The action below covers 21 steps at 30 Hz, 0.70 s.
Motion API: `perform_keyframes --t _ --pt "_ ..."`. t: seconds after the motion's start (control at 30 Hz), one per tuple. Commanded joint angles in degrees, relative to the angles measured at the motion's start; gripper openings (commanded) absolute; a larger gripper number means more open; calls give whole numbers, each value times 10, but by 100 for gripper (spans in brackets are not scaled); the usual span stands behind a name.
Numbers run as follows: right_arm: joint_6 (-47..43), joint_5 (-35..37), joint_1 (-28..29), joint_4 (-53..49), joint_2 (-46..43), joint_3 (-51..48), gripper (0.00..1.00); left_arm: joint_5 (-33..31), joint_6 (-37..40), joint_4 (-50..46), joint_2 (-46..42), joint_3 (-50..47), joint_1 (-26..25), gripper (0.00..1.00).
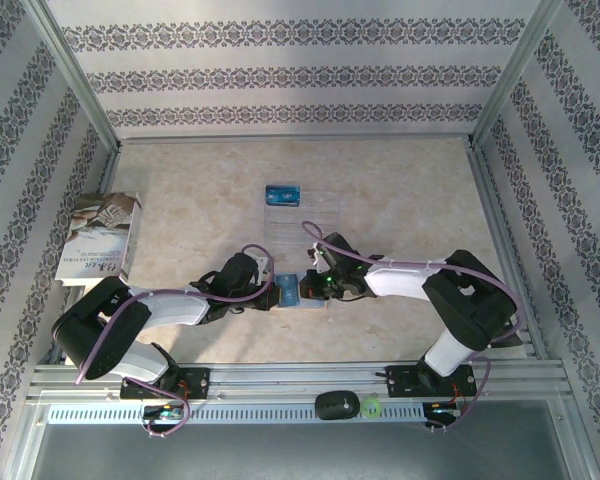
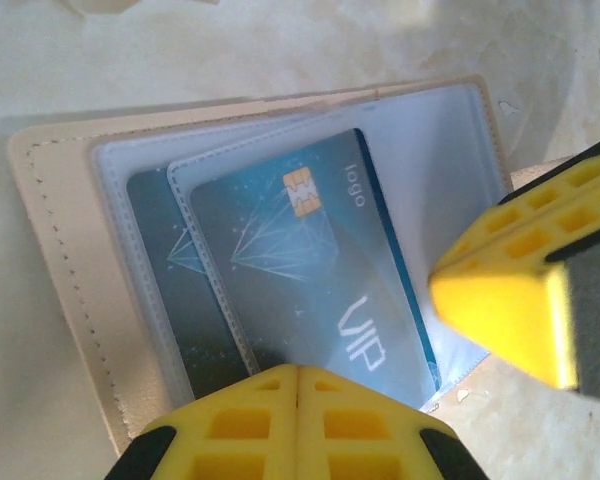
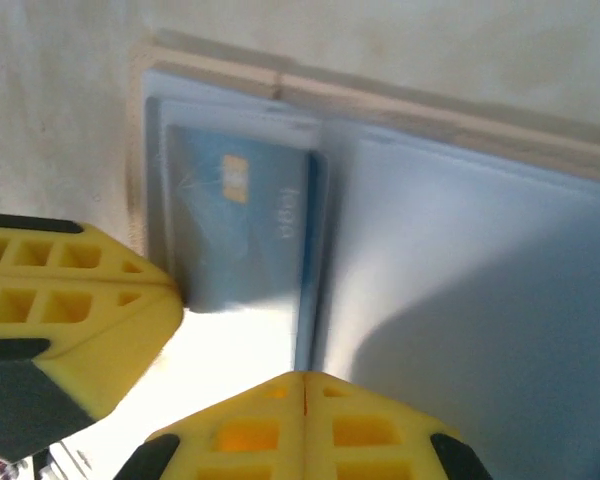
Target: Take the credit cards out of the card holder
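Observation:
The card holder (image 1: 292, 293) lies open on the table between my two grippers, tan rim (image 2: 50, 250) outside and pale clear sleeves inside. A blue credit card marked VIP (image 2: 310, 270) sits in the front sleeve, and a darker card (image 2: 165, 260) is behind it. My left gripper (image 2: 298, 375) is shut, its tips resting on the holder's near edge over the cards. My right gripper (image 3: 305, 380) is shut, and the blue card's edge (image 3: 315, 260) runs straight into its seam. Its finger (image 2: 525, 300) shows beside the card.
A clear plastic tray (image 1: 310, 215) stands behind the holder with another blue card (image 1: 282, 196) at its far end. A book (image 1: 100, 237) lies at the left. A black object (image 1: 338, 404) and a green roll (image 1: 371, 406) rest on the front rail.

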Motion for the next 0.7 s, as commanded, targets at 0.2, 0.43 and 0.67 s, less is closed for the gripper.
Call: perform_keyframes --t 0.2,0.43,0.67 --pt "0 21 -17 -16 -20 -24 2 -15 -5 -45 21 -26 13 3" --pt "-28 -10 10 -6 -21 19 13 -14 -13 -43 26 -33 21 2" --pt "-23 -21 17 9 12 40 18 -14 -12 -46 18 -36 25 5"
